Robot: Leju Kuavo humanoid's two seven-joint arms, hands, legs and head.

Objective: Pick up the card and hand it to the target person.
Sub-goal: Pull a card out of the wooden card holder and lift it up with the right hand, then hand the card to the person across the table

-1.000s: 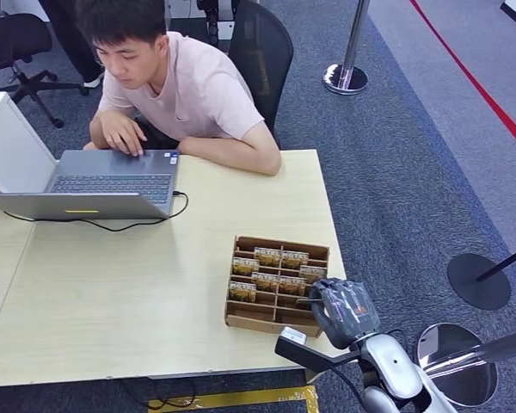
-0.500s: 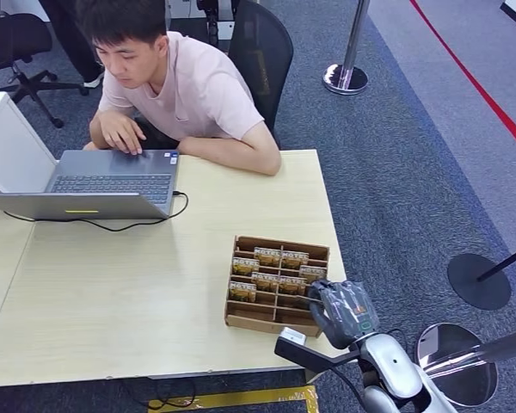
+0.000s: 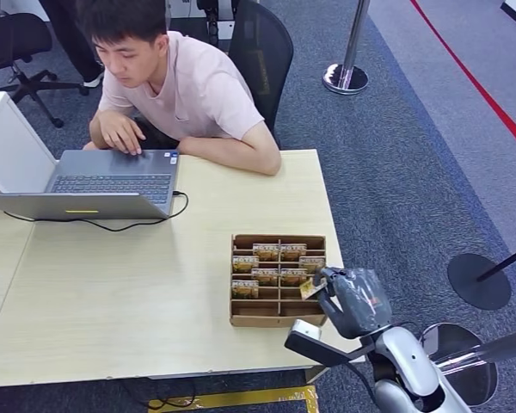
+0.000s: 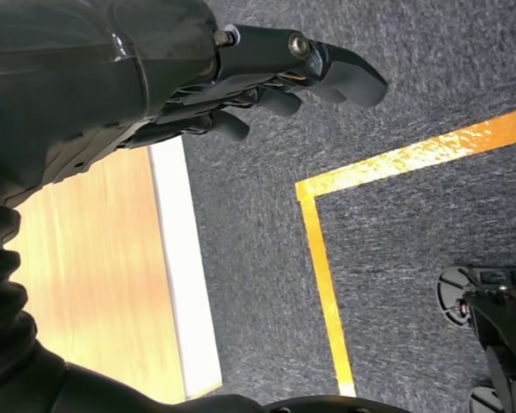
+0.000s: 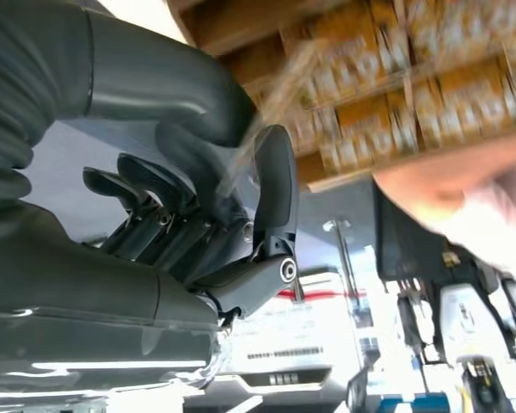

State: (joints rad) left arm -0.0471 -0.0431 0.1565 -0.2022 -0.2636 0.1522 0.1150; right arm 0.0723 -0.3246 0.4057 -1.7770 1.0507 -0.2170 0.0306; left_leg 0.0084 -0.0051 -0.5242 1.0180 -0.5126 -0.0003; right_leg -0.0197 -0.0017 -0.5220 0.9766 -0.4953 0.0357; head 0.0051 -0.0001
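A cardboard box (image 3: 278,320) with slots full of yellow-brown cards stands near the table's front right corner. My right hand (image 3: 356,301) hovers just right of the box and pinches one card (image 3: 310,289) lifted out of its slot. The right wrist view shows that card (image 5: 275,99) blurred between the thumb and a finger of my right hand (image 5: 242,215), with the box (image 5: 398,95) beyond. The person (image 3: 184,86) in a pink shirt sits at the far side, leaning on the table. My left hand (image 4: 255,77) hangs beside the table edge, fingers extended, holding nothing.
An open laptop (image 3: 100,185) with a black cable lies at the left of the light wooden table (image 3: 113,292), under the person's hand. An office chair (image 3: 261,52) stands behind the person. Stanchion bases (image 3: 479,281) stand on the carpet at right. Yellow floor tape (image 4: 327,284) runs below the table.
My right hand has drawn back to the right and risen with a card pinched from the box. The box has turned and now sits square to the table edge.
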